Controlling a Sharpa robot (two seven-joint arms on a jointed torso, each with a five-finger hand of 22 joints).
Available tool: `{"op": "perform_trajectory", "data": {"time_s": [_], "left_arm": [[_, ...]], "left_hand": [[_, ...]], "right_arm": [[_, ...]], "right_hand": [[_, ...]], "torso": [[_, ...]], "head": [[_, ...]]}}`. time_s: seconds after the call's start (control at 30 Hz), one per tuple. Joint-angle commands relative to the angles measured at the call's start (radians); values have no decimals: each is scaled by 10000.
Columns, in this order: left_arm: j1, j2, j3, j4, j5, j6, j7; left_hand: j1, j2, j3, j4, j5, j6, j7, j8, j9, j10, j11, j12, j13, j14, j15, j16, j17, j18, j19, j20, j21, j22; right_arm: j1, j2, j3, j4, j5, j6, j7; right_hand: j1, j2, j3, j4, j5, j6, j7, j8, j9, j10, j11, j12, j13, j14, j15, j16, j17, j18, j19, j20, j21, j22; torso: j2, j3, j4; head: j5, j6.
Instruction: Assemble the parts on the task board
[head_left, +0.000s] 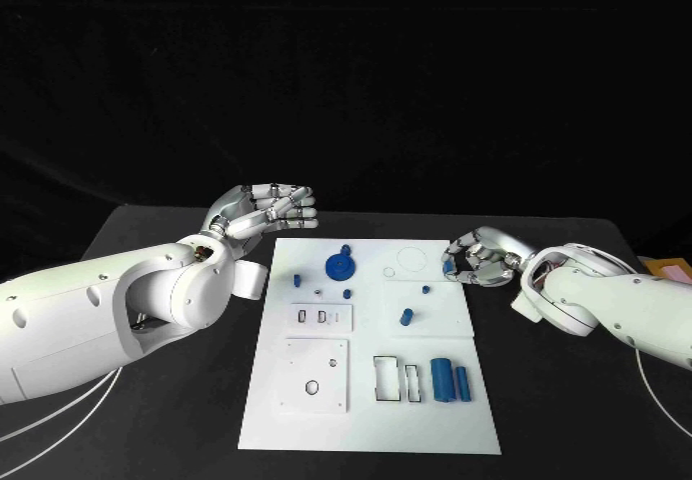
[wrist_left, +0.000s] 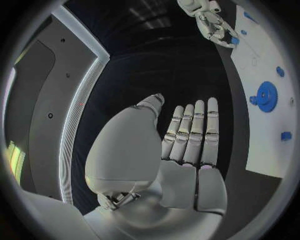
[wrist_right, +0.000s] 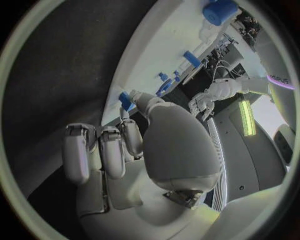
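Note:
The white task board (head_left: 368, 425) lies in the middle of the black table. On it are a blue gear-like disc (head_left: 340, 264), two blue cylinders (head_left: 443, 382) lying side by side, and small blue pieces (head_left: 405, 318). My right hand (head_left: 480, 256) hovers at the board's right edge with curled fingers and pinches a small blue part (wrist_right: 127, 101) between thumb and a fingertip; the part (wrist_left: 232, 40) also shows in the left wrist view. My left hand (head_left: 267, 208) is raised beyond the board's far left corner, its fingers (wrist_left: 190, 132) straight, side by side and holding nothing.
Two white inset plates (head_left: 315, 375) and narrow rectangular frames (head_left: 389, 378) sit on the board's near half. An orange object (head_left: 671, 268) lies at the table's right edge. Cables (head_left: 58, 410) trail under my left arm.

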Motion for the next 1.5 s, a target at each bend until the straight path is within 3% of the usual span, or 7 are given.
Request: {"op": "perform_trajectory", "data": {"time_s": [0.03,0.33,0.63,0.83,1.07,1.27,1.5], "left_arm": [[7,6,8,22,22,203,31],[8,-3,8,27,21,193,38],[8,-7,8,26,21,199,33],[8,-11,8,25,21,208,27],[8,-35,8,15,21,270,2],[8,-23,8,-36,17,319,-29],[8,60,7,-254,-55,387,-71]], "left_hand": [[-34,70,45,9,-23,-60,288,-57,-13,-35,54,-33,9,-64,35,-31,17,122,-8,52,-67,-9],[-34,70,45,9,-23,-60,288,-57,-13,-35,54,-33,9,-64,35,-31,17,122,-8,52,-67,-9],[-34,70,45,9,-23,-60,288,-57,-13,-35,54,-33,9,-64,35,-31,17,122,-8,52,-67,-9],[-34,70,45,9,-23,-60,288,-57,-13,-35,54,-33,9,-64,35,-31,17,122,-8,52,-67,-9],[39,153,138,-18,-3,-57,281,-64,-16,-35,49,-29,11,-57,33,-65,30,124,-7,52,-71,-28],[35,171,180,-6,-15,7,237,-35,-4,50,13,7,23,7,8,-57,53,129,12,44,-64,-37],[-2,146,252,28,-29,201,83,58,33,297,-109,64,32,186,-82,-24,115,141,107,-3,-19,-49]], "right_arm": [[-10,24,-3,-18,-30,-41,-71],[-10,46,-3,-28,37,-137,-150],[-11,72,-3,-40,-21,-253,-166],[-13,34,-2,85,-97,-664,-178],[76,-222,3,756,-299,-1040,-549],[417,-370,9,1916,-1046,-1411,-1459],[586,93,9,2880,-1902,-1730,-2718]], "right_hand": [[-45,140,50,26,-13,110,-12,72,16,77,9,45,216,956,23,34,2260,-187,134,91,40,1591],[-41,467,215,-26,-30,849,-250,540,251,191,-190,132,333,962,-136,40,2285,-202,190,-30,92,1665],[-24,506,232,-48,-55,874,-271,586,280,186,-211,123,325,964,-157,42,2291,-207,204,-50,106,1682],[33,663,359,-118,-249,826,-290,664,343,211,-238,128,346,972,-193,50,2322,-222,242,-97,145,1728],[37,768,454,-130,-312,813,-298,709,375,200,-246,107,329,977,-200,56,2343,-231,268,-108,172,1758],[-47,860,519,-85,-306,757,-290,723,394,186,-241,76,300,976,-199,55,2340,-246,308,-114,217,1805],[-91,855,543,-95,-246,790,-314,782,431,176,-257,50,275,967,-209,42,2300,-262,353,-120,268,1856]], "torso": [[6,-1,3],[9,9,-1],[6,13,-8],[-3,11,-9],[-24,-2,-37],[-75,-7,-60],[-168,-10,-87]], "head": [[5,-22],[0,-95],[-2,-142],[16,-122],[42,-116],[32,-164],[106,-206]]}}
